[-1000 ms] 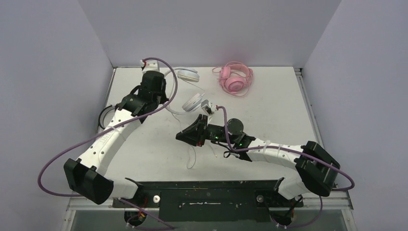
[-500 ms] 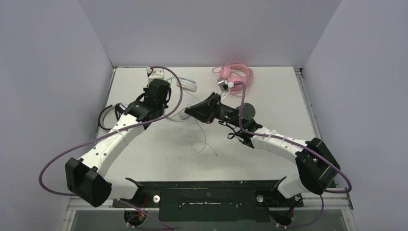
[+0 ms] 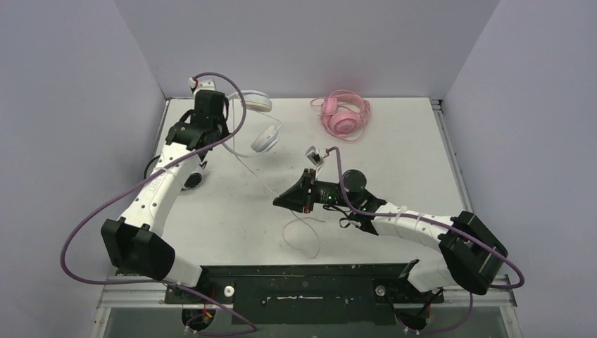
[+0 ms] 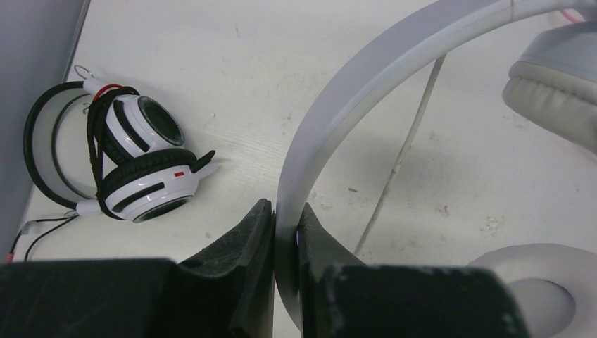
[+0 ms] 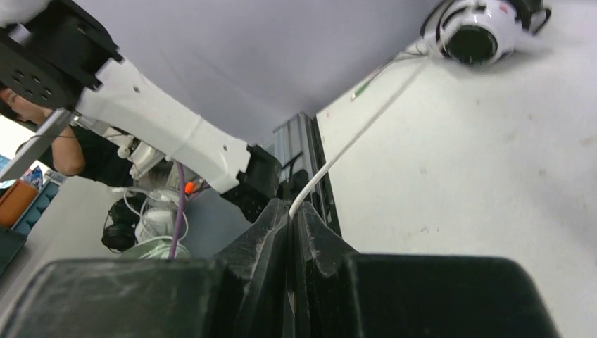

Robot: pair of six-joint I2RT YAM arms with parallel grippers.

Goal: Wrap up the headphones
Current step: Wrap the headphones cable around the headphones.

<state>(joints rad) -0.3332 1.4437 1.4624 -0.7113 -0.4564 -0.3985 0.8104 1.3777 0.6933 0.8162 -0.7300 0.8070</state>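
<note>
The left tool (image 4: 286, 224) is clamped on the headband (image 4: 338, 105) of the white headset (image 3: 265, 139), the band pinched edge-on between its jaws. That headset sits at about 11 o'clock on the desk (image 3: 408, 162), near the far-left corner. One cup lies close to the back wall and the other is turned toward the middle. Whether the cups touch the desk I cannot tell.

A thin white cable (image 3: 257, 177) runs from the headset toward 5 o'clock and reaches the right tool (image 3: 278, 203) near the desk's centre. In the right wrist view the right tool (image 5: 291, 211) has its jaws pressed together on this cable (image 5: 352, 141), which rises from between the tips and stretches away in a fairly straight line. Past the grip, toward 6 o'clock, the loose end (image 3: 304, 236) lies on the desk in a slack loop.

The black-and-white headset (image 4: 137, 158) lies at about 9 o'clock by the left wall, with its thin black cord wound round the band. From above, the left arm (image 3: 158, 193) hides most of it.

The pink headset (image 3: 345, 116) lies at about 1 o'clock near the back edge, well apart from both tools, with its pink cord gathered round it.
</note>
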